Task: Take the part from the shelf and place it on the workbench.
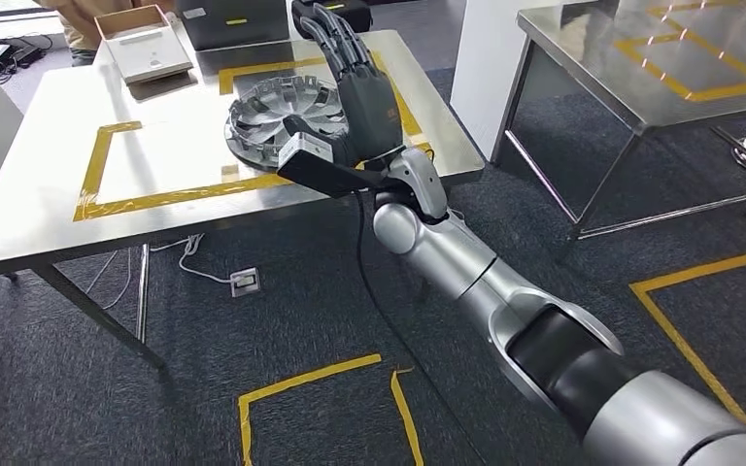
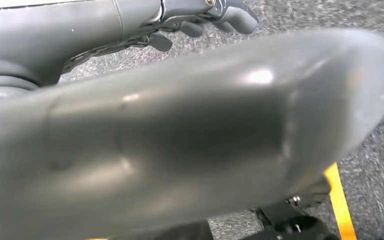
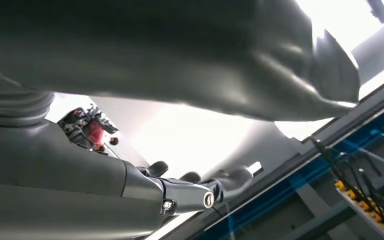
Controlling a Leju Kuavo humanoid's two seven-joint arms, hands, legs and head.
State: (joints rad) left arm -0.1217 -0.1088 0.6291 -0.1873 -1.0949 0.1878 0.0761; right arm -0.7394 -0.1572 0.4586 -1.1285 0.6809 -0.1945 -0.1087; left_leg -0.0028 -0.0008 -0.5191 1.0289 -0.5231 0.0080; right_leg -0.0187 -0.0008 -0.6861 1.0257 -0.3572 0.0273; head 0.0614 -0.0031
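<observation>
The right arm (image 1: 505,301) extends forward and up from the lower right of the head view, silver segments with a dark band near the shoulder end. The right hand (image 1: 355,83) is raised with its fingers (image 1: 335,39) straight and apart, palm upright, holding nothing. A grey camera block (image 1: 306,155) sits at the wrist. In the left wrist view the left hand (image 2: 200,135) shows a thick grey thumb close to the lens and dark fingers (image 2: 230,15) spread loosely, nothing between them.
</observation>
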